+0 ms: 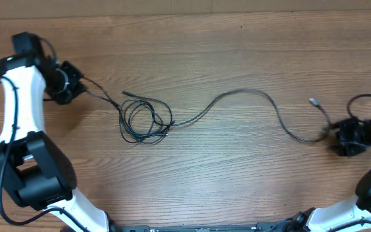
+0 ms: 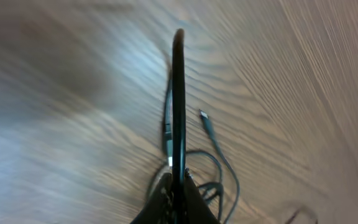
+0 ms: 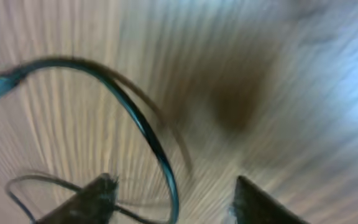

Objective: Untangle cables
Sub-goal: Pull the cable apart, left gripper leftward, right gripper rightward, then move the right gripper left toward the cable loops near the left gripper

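The bench [image 1: 237,51] carries everything. On it the cables [image 1: 237,95] run from near the left edge almost to the right edge, knotted into a tangle of loops [image 1: 145,121] left of centre. From there one long strand snakes right and ends in a bluish plug [image 1: 313,100] near the right edge.

The left gripper [image 1: 76,86], by the left edge, is clamped fully closed, apparently on the strand leading to the tangle. The right gripper [image 1: 341,136] stands parted. In its wrist view the strand arcs between its fingers [image 3: 98,199], gripped by neither. A small free plug [image 2: 205,118] lies beside the loops.

We see three risks. With only the left end held, pulling left would drag the whole tangle along rather than loosen it. If the right closes again and both pull apart, the loops may cinch tight. The strand could also slip from between the open fingers, so a closing grip would catch nothing.
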`<state>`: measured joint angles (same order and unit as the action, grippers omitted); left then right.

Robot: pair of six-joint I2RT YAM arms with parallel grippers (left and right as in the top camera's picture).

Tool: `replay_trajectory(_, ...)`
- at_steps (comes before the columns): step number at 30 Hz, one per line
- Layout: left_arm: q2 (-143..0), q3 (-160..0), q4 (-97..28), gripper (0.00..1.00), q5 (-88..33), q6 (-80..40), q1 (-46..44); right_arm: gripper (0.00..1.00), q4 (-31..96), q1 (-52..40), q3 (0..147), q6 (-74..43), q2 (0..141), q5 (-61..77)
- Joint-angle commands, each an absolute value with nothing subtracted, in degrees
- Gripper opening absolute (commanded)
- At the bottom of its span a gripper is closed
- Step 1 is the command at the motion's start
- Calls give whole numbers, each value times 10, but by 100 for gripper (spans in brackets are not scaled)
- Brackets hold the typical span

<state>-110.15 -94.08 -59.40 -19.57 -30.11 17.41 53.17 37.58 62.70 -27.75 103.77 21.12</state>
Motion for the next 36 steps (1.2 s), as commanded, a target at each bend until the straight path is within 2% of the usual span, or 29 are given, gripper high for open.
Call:
replay_trajectory(1,-1094,-938,-585,4,-208,-270,137,66,535,338,645,-237,1039,236)
replay_trajectory(6,-1094,-938,-580,4,-206,-259,103,75,601,299,701,-207,1033,273)
replay_trajectory(11,-1094,-938,-580,4,-204,-257,94,75,688,243,770,-174,1021,277)
replay_trajectory(15,-1094,-938,-581,4,-204,-257,93,75,700,186,774,-178,1016,312)
replay_trajectory(19,-1094,-938,-582,4,-204,-257,93,75,697,123,772,-243,1017,323)
replay_trajectory(24,-1094,-938,-584,4,-204,-257,93,67,679,44,772,-349,1017,322)
replay_trajectory(28,-1094,-938,-584,4,-204,-257,93,66,637,-22,771,-422,1018,312)
replay_trajectory(36,-1094,-938,-584,4,-204,-257,93,63,561,-156,771,-571,1018,229)
